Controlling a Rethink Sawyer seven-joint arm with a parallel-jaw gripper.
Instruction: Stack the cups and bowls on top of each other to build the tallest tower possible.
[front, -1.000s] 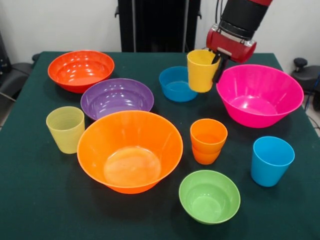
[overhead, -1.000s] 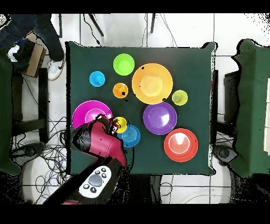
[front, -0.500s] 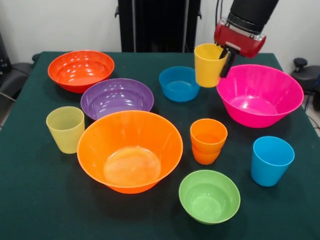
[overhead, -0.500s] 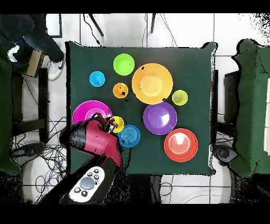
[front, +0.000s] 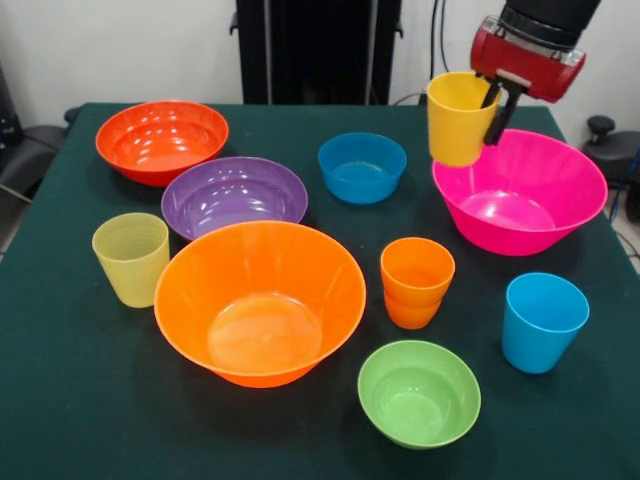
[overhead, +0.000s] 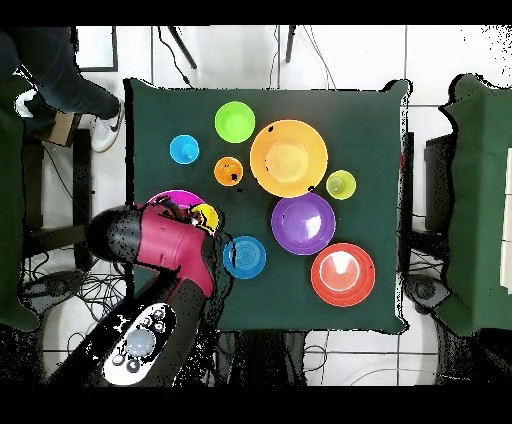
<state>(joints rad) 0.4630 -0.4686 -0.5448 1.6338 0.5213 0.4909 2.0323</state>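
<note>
Hanging in the air above the left rim of the hot pink bowl (front: 518, 190), the yellow cup (front: 457, 118) stands upright, mouth up, its long axis vertical with the narrow base pointing down. The gripper (front: 495, 100) clamps the cup's wall at the rim, one finger inside and one outside, jaws narrow on it. The cup's base is clear of the table (front: 60, 400) and of the bowl. The blue bowl (front: 362, 166) sits apart on the cup's other side. In the overhead view the arm (overhead: 165, 250) covers most of the pink bowl, and the cup's mouth (overhead: 205, 217) shows at the bowl's edge.
</note>
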